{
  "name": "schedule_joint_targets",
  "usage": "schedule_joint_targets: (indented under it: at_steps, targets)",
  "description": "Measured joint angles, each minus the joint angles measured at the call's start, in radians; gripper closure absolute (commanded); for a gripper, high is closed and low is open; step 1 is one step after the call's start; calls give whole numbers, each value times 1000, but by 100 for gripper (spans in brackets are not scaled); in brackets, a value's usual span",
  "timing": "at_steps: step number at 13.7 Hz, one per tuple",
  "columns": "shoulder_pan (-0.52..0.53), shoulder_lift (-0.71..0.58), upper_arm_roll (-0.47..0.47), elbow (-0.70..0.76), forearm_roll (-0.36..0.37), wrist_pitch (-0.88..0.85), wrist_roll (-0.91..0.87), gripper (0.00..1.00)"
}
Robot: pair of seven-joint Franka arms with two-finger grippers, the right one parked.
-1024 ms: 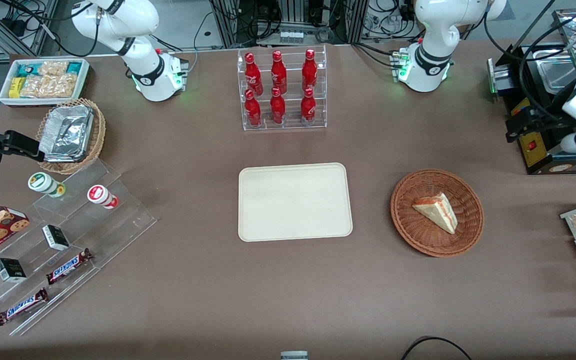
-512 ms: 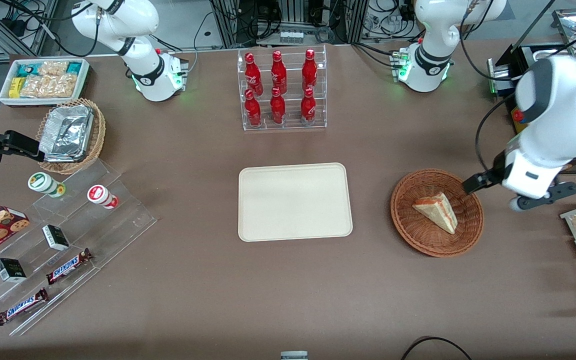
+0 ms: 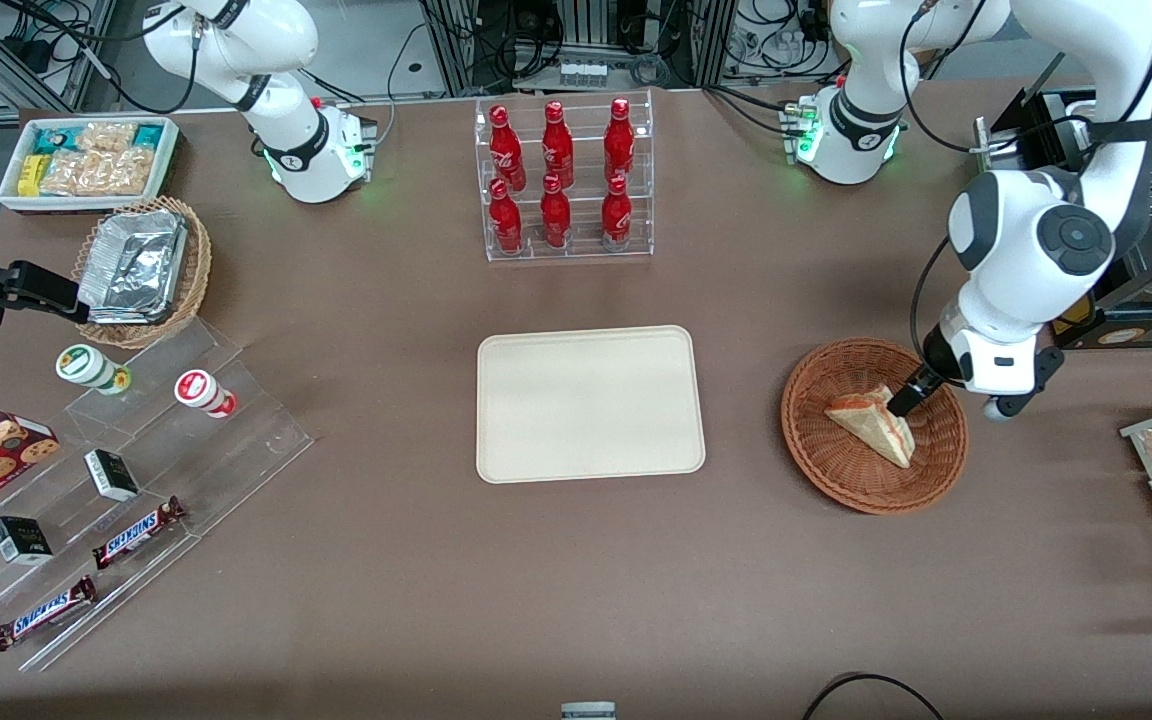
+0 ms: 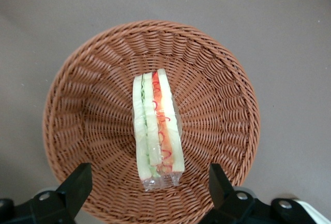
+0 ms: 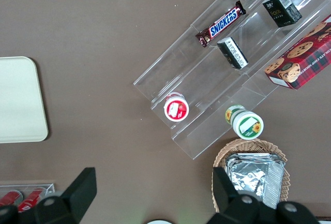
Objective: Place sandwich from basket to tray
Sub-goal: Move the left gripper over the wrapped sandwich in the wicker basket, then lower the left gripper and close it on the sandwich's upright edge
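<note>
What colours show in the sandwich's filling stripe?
Red-orange beside pale green, between white bread on the sandwich; clearest in the left wrist view.

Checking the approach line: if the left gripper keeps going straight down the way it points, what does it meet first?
Most likely the sandwich in the basket: the left gripper hovers open above it, fingers either side. Height is unclear.

Gripper (image 4: 147, 195) above basket (image 3: 841, 470), fingers (image 4: 77, 185) spread wide, sandwich (image 4: 156, 129) lying in gap between them; bare wicker on both sides of sandwich. Bare table between basket and tray (image 3: 591, 402), nothing standing there. Bottle rack (image 3: 564, 180) farther from front camera than tray, apart from it. Tray surface bare
</note>
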Motion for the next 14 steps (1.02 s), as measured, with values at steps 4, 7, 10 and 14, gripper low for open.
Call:
schedule_joint_targets:
  at_steps: [4, 7, 10, 14]
  targets:
    - [0, 34, -6, -79, -1, 122, -26, 0]
    - [0, 69, -6, -83, -1, 176, -30, 0]
    - [0, 74, -10, -83, -2, 194, -54, 0]
    - [0, 110, -19, -83, -2, 246, -66, 8]
